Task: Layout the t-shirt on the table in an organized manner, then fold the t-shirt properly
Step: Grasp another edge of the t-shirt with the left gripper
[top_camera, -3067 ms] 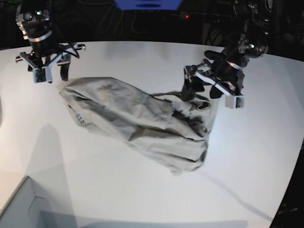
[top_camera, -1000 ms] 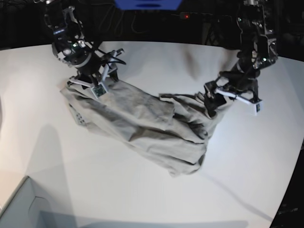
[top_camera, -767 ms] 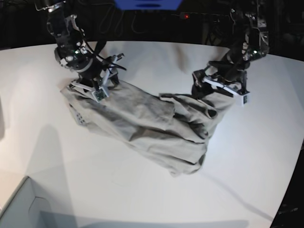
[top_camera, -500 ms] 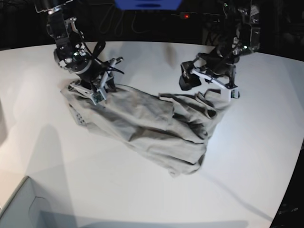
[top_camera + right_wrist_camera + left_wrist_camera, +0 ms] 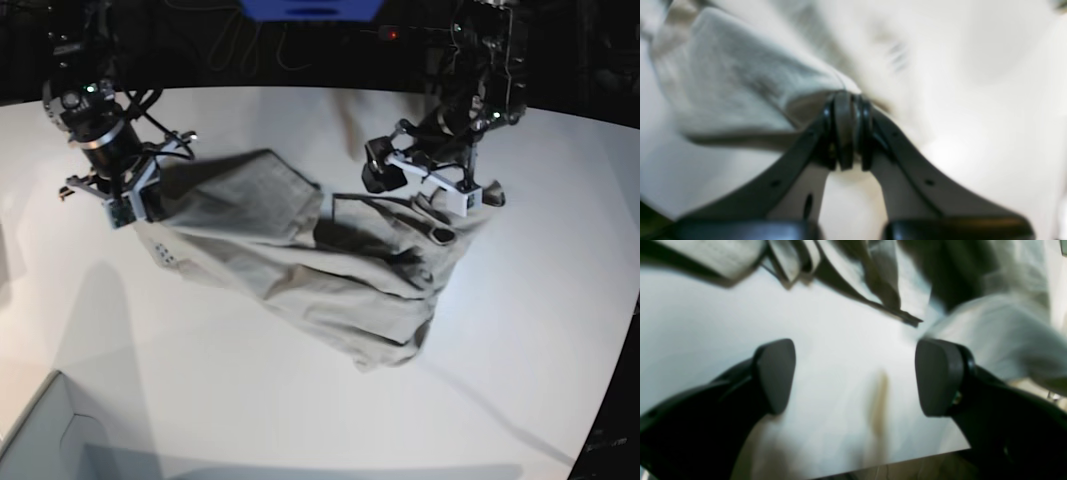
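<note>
The beige-grey t-shirt [image 5: 330, 270] lies crumpled across the middle of the white table [image 5: 250, 400]. My right gripper [image 5: 140, 198] is at the shirt's left end, shut on its edge and holding that part raised off the table. In the right wrist view the gripper [image 5: 847, 110] pinches a fold of the shirt [image 5: 733, 86]. My left gripper [image 5: 432, 190] hovers open at the shirt's far right end. In the left wrist view it [image 5: 857, 373] is open over the bare table [image 5: 706, 313], with the shirt [image 5: 1000, 326] behind and beside the right finger [image 5: 938, 376].
A pale box corner [image 5: 40, 440] stands at the near left. A blue object [image 5: 310, 8] sits beyond the table's curved far edge, in the dark. The table's right edge [image 5: 625, 330] runs well away from the shirt's right side.
My right gripper came down on the shirt's left corner, shut on it, and pulled it up and to the left. My left gripper came down by the shirt's far right end, staying open.
</note>
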`<action>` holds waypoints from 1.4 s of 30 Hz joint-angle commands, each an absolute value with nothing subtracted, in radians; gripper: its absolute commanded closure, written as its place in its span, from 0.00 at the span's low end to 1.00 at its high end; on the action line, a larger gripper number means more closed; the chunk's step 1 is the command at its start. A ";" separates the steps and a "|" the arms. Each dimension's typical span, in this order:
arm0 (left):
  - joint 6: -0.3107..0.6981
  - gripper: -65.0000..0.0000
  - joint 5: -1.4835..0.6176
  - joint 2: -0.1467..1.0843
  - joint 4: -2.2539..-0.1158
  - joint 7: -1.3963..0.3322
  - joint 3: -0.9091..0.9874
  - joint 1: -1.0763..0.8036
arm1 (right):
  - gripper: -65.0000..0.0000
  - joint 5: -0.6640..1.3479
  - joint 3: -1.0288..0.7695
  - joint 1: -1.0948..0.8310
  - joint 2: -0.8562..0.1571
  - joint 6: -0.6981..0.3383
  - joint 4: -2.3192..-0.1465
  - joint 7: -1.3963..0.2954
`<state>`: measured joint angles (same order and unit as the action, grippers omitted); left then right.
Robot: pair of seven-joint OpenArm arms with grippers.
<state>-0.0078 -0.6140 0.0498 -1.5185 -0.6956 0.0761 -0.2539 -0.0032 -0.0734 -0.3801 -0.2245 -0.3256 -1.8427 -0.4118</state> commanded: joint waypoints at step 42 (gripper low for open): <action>-0.013 0.51 -0.673 -0.056 -1.185 -0.473 0.041 -0.093 | 1.00 0.001 -0.145 -0.389 -0.219 -0.338 -1.868 -0.407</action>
